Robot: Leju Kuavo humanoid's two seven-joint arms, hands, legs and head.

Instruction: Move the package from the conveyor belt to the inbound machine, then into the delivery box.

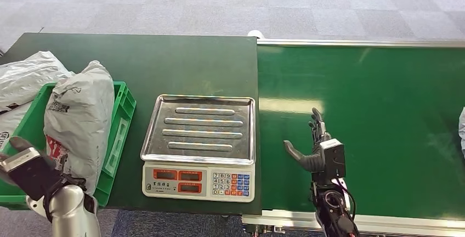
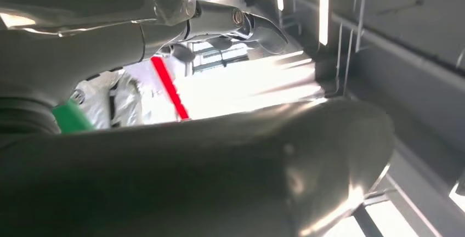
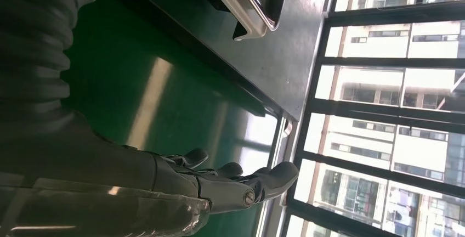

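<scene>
**Package parked in the crate, right robot hand open over the belt**

At the far left of the head view a green delivery box (image 1: 125,117) sits on the dark green bench (image 1: 181,61). A grey package (image 1: 78,117) stands on end in it, leaning against the box's far wall and rising well above the rim. More grey bags (image 1: 24,80) lie behind it at the left edge. Judging by this, the package has reached its last stop.

In the lower left corner the left robot hand (image 1: 24,167) sits just beside the package's lower part. It has let go of the bag. Its wrist view offers little beyond a blurred strip of red and green.

At the centre stands the inbound machine (image 1: 199,146), a scale whose steel tray is bare, its keypad facing the robot.

Right of it runs the bright green conveyor belt (image 1: 373,122). The right robot hand (image 1: 312,146) hovers above it near the scale, fingers spread and holding nothing, likely placed to meet the next parcel. A pale sliver (image 1: 462,130) at the right edge may be one.
</scene>
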